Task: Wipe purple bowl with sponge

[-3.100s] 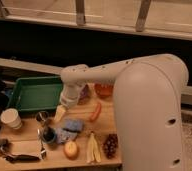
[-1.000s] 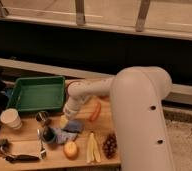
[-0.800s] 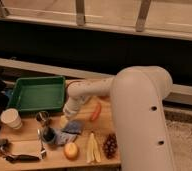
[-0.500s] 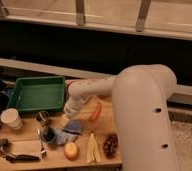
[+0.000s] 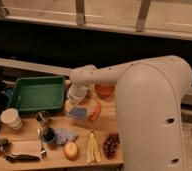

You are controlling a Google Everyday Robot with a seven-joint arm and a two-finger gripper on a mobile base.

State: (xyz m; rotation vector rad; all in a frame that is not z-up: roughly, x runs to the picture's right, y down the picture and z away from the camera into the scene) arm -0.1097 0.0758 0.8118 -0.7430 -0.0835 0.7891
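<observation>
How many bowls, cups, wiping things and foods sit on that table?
Bowls: 2, purple bowl, orange bowl
Cups: 3, white cup, metal cup, dark blue cup
Wiping things: 2, sponge, rag
Foods: 4, round fruit, banana, grapes, orange-red vegetable
Total: 11
The gripper, shut, is down at the sponge.

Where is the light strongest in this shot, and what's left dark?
Camera view: warm light falls strongest on the robot's white arm and the wooden table; the band behind the green tray is nearly black; the gripper, just above the sponge, sits in the same bright light.
</observation>
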